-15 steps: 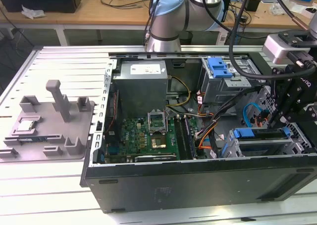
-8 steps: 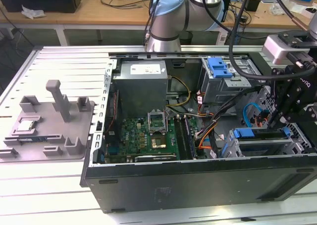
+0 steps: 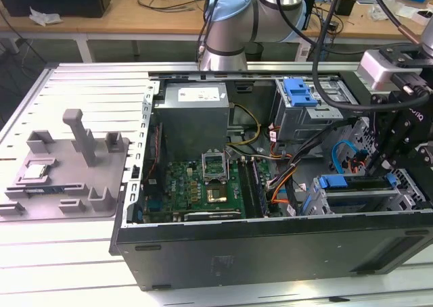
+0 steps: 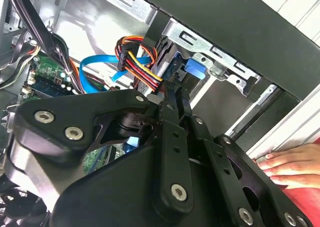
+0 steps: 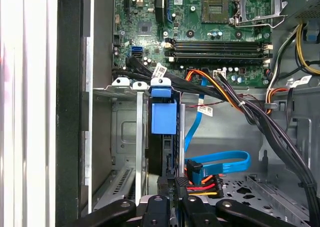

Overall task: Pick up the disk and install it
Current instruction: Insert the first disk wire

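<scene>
The disk [image 5: 163, 118] stands on edge in a slot of the metal drive cage [image 5: 125, 132], its large blue carrier tab toward the motherboard. In the exterior view, the disk [image 3: 335, 183] lies in the cage at the case's near right corner. My gripper [image 5: 175, 183] is at the disk's rear end, fingers close together, beside the coloured power plug [image 5: 202, 179]. In the second wrist view, the gripper [image 4: 174, 89] points at the disk's smaller blue tab [image 4: 195, 67]. The exterior view shows the gripper [image 3: 379, 165] reaching down into the case.
A blue data cable [image 5: 225, 162] and black cable bundles [image 5: 260, 117] run beside the cage. The motherboard [image 3: 203, 185] fills the case's middle. A second cage with a blue latch [image 3: 301, 90] sits at the back. A person's hand [image 4: 290, 164] rests outside the case. A grey fixture [image 3: 67, 165] lies left.
</scene>
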`<action>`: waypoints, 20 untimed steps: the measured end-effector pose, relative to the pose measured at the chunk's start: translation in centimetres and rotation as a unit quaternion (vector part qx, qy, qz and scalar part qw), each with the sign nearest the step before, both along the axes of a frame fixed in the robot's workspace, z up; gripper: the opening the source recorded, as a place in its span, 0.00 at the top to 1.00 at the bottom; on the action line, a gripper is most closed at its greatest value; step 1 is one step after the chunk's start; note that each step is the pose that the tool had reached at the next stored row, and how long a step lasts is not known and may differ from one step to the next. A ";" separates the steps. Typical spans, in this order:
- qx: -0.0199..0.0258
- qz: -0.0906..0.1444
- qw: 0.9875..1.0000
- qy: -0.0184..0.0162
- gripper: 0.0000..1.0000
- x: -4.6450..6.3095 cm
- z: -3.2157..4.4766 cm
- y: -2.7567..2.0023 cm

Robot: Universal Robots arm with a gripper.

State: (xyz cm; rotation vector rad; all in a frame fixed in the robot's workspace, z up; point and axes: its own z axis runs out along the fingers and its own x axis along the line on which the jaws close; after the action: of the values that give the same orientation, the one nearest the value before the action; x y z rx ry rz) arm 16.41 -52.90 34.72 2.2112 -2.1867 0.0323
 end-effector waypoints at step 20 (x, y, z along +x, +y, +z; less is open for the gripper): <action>0.000 0.000 1.000 0.000 0.84 0.0 -0.48 0.00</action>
State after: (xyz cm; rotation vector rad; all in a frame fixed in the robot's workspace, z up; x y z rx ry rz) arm 16.41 -52.90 34.25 2.2115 -2.1870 0.0317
